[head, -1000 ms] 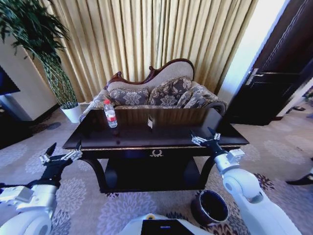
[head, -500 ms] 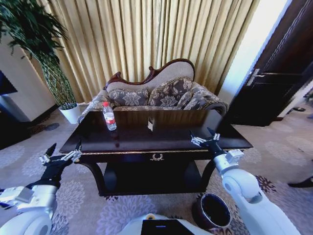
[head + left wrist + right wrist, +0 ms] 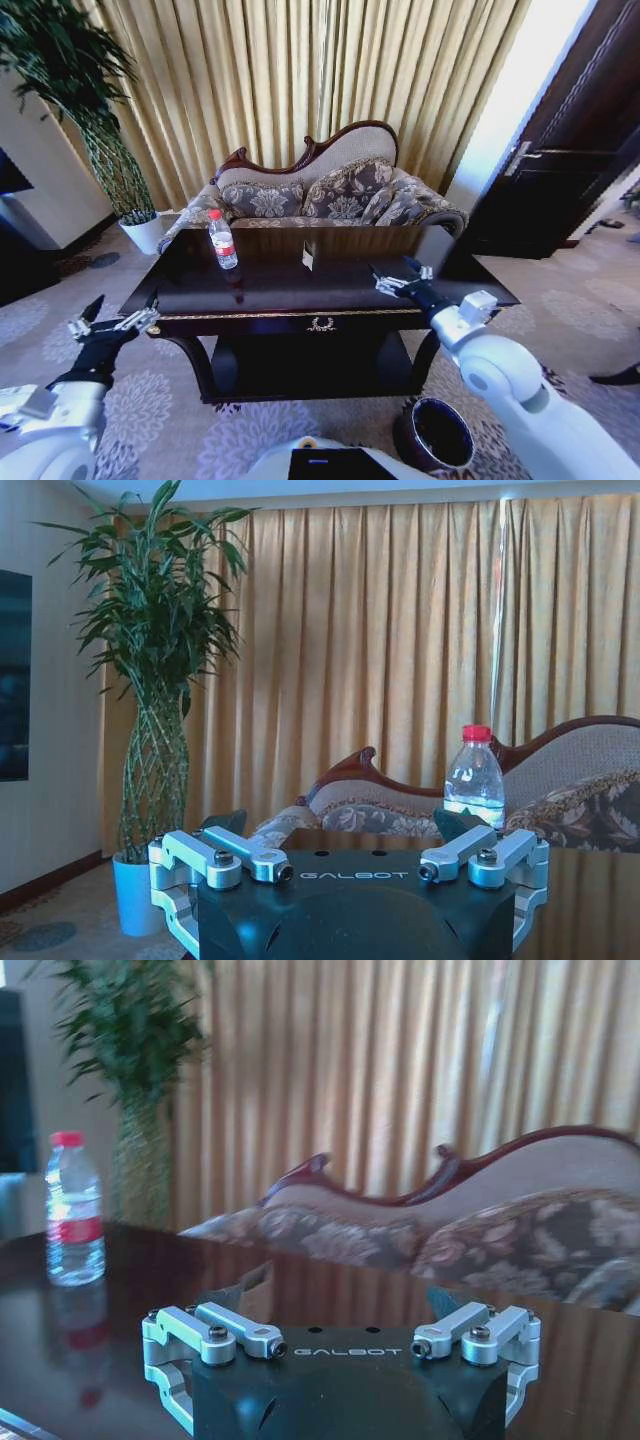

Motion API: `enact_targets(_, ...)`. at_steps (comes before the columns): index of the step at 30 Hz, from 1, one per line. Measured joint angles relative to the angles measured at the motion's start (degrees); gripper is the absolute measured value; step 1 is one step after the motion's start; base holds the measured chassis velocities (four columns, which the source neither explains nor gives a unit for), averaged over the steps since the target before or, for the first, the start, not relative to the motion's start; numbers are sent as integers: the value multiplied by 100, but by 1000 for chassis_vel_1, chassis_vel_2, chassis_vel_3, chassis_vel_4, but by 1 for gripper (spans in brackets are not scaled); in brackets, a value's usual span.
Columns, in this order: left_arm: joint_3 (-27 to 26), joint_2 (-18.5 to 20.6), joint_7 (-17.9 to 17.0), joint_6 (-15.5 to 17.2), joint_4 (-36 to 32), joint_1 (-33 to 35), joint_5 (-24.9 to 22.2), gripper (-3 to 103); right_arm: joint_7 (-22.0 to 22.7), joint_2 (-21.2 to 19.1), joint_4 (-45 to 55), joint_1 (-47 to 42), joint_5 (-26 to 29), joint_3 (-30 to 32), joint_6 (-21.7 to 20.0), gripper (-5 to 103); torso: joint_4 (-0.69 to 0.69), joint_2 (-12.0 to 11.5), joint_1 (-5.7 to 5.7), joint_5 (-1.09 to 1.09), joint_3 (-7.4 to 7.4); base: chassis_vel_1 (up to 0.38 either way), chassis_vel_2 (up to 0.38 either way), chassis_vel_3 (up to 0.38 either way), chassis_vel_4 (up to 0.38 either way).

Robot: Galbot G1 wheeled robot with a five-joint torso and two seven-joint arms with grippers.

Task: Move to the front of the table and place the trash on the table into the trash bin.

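Observation:
The glossy dark table (image 3: 270, 288) with gold trim stands in front of me. On its far left part stands a clear plastic bottle (image 3: 222, 240) with a red label, upright; it also appears as the bottle (image 3: 474, 780) and the bottle (image 3: 72, 1210) in the wrist views. A small white scrap (image 3: 308, 257) sits near the middle of the tabletop. The round dark trash bin (image 3: 432, 435) stands on the carpet below the table's front right corner. My right gripper (image 3: 400, 279) hovers open over the table's front right area. My left gripper (image 3: 110, 320) is open, off the table's front left corner.
A patterned sofa (image 3: 330, 190) stands right behind the table, with gold curtains beyond. A tall plant in a white pot (image 3: 147, 230) stands at the back left, and a dark door (image 3: 560, 150) at the right. Patterned carpet surrounds the table.
The view has come a little closer to the table. My right gripper has reached leftward and farther over the tabletop; my left gripper has shifted slightly left.

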Motion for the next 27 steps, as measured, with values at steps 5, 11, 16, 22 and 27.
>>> enact_targets(5, 8, -87, -8, 26, 0, -13, 8, 100, -20, -303, -277, 764, 419, -450, -371, 100, -1, 0, 0, 1, 0, 0, 0, 0, 0)
enact_targets(11, 113, -217, -120, 112, 0, -22, 109, 100, 54, -432, -973, 2135, 718, -1387, -650, 100, 0, 0, 0, 1, 1, 0, 0, 0, 0)
enact_targets(16, 171, -268, -209, 176, 0, -40, 186, 100, 351, -239, -1262, 2931, 888, -2290, -822, 100, -1, 0, 0, 0, 0, 0, 0, 0, 0)
enact_targets(22, 148, -345, -218, 178, 0, 12, 275, 100, 635, 294, -1622, 4052, 886, -3651, -927, 100, -1, 0, 0, -1, 0, 0, 0, 0, 0)
enact_targets(27, 143, -353, -218, 178, 0, 26, 285, 100, 722, 549, -2025, 4569, 881, -3995, -933, 100, 0, 0, 1, -1, 0, 0, 0, 0, 0)
